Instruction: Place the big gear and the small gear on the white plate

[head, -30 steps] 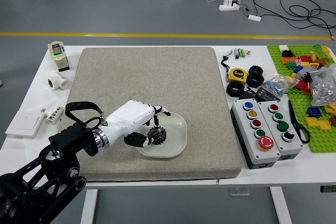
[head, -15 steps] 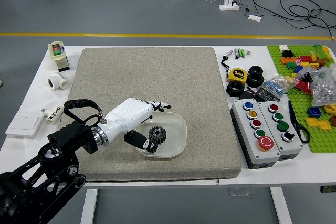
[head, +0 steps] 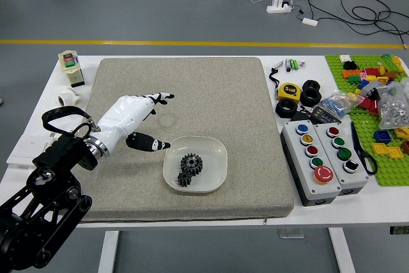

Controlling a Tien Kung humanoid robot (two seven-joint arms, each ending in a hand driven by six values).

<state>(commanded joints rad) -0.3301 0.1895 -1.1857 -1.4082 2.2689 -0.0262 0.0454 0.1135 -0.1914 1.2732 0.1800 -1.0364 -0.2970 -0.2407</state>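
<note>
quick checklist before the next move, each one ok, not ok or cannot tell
1. Big gear on the white plate: ok, within its rim.
2. Small gear on the plate: ok, on the near side of the big gear.
3. Left hand holding nothing: ok, fingers relaxed and open.
4. Left thumb free of the plate's rim: cannot tell, its tip is right by the far left corner and the gap is unclear.
5. Plate resting on the gray mat: ok.
6. Right hand out of the way: cannot tell where it is, though none shows over the table.
</note>
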